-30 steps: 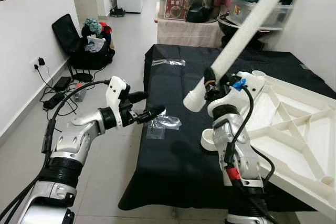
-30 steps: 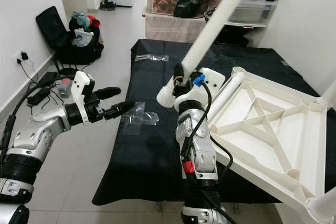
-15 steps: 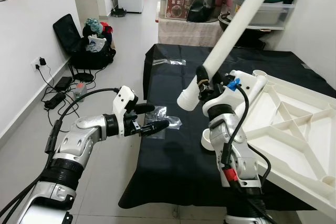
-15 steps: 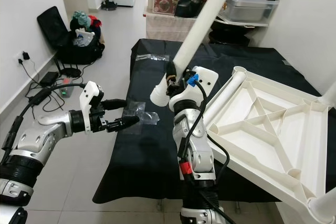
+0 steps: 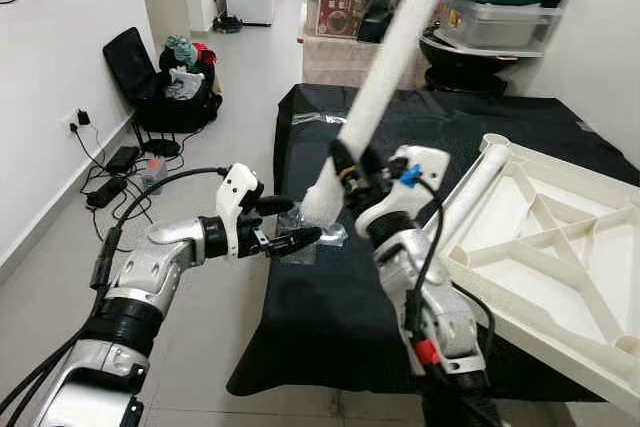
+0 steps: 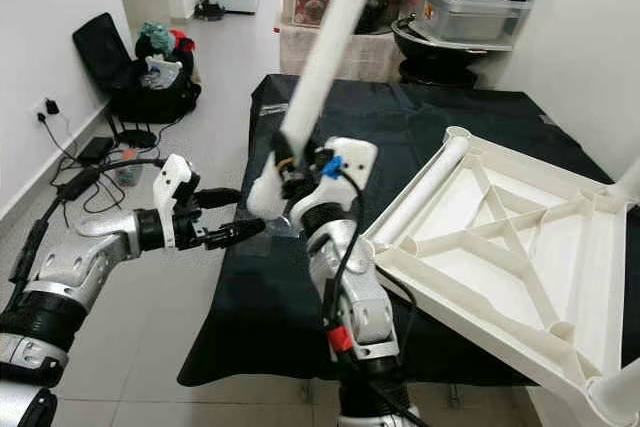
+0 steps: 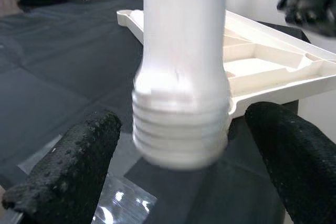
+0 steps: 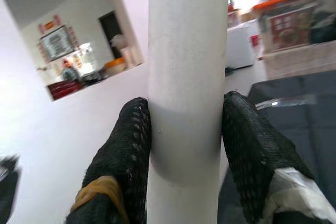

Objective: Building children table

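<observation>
Centrally, right gripper (image 5: 350,163) clamped on white leg (image 5: 375,97), fingers (image 8: 128,145) pressed against both sides, leg slanting toward upper centre of frame. Left gripper (image 5: 300,222) spread wide, fingers (image 7: 68,166) flanking the threaded end (image 7: 181,129), apart from it. Tabletop (image 5: 545,247) lying upturned on black surface (image 5: 330,307), right of frame. No legible writing.

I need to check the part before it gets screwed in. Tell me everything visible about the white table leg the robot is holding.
The table leg is a long, round, white tube that looks like plastic, smooth along its shaft, with a ridged, threaded end. The right gripper clamps it near that lower end, one black finger on each side. It tilts up and away, threaded end lowest, over the black-covered table's left edge. That end sits between the open fingers of the left gripper, which do not touch it.
</observation>
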Available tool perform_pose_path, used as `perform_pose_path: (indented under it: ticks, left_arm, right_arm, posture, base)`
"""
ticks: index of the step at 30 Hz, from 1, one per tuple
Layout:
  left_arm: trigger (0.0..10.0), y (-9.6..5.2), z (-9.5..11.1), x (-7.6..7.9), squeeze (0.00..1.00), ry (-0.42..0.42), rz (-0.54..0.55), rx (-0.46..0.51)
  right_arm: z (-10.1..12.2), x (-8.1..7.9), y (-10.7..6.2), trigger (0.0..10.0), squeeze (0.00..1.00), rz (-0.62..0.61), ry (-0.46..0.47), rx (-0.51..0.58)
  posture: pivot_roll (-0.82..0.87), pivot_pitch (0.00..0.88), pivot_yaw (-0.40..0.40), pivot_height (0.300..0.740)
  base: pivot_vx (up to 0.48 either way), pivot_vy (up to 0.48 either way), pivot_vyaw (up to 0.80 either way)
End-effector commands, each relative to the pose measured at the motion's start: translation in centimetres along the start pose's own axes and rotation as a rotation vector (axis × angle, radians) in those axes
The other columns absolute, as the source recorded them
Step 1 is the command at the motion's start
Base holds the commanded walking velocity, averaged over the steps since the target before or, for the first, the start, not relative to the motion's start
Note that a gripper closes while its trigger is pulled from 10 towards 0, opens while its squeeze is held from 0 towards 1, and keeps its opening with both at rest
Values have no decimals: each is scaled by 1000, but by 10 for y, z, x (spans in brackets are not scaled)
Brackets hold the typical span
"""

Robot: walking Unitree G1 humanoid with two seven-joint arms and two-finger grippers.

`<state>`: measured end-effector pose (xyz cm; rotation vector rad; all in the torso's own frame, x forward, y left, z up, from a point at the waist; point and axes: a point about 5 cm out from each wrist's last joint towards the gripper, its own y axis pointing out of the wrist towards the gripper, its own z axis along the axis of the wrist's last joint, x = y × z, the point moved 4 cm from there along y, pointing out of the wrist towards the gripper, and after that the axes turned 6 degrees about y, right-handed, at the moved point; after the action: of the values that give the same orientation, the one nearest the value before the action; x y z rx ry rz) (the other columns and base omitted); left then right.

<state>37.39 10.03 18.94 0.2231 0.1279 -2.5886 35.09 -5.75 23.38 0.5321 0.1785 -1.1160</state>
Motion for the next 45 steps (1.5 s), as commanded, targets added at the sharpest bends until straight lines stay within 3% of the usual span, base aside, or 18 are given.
perform_pose_path:
  ticks: [1,14,18,25,26,44,45]
  left_arm:
    - [10000,2,-3,1,0,2,-1,-13]
    - [10000,9,-4,-2,0,-4,17,-7]
    - [10000,11,-10,0,0,-8,15,-19]
    - [10000,13,-10,0,0,-4,15,-18]
    - [0,13,-10,1,0,-5,13,-11]
    - [0,13,-5,0,0,39,14,14]
    - [8314,13,-6,-1,0,50,19,1]
  right_arm:
    - [1,-5,-1,0,0,13,36,10]
    - [-3,-22,-4,0,0,100,71,-18]
    - [2,-34,-6,0,0,167,81,-10]
    - [2,-36,-7,0,0,181,82,-11]
    - [2,-36,-7,0,0,182,82,-11]
    - [-8,-34,-9,0,0,180,54,-59]
    - [-8,-34,-9,0,0,179,53,-61]
  posture:
    - [47,0,-35,740]
    - [35,0,-30,740]
    - [32,0,-30,740]
    - [31,0,-30,740]
    - [31,0,-29,740]
    - [36,0,-34,740]
    - [38,0,-37,740]
  base:
    - [0,0,0]
    - [0,0,0]
    - [0,0,0]
    - [0,0,0]
    - [0,0,0]
    - [0,0,0]
    - [0,0,0]
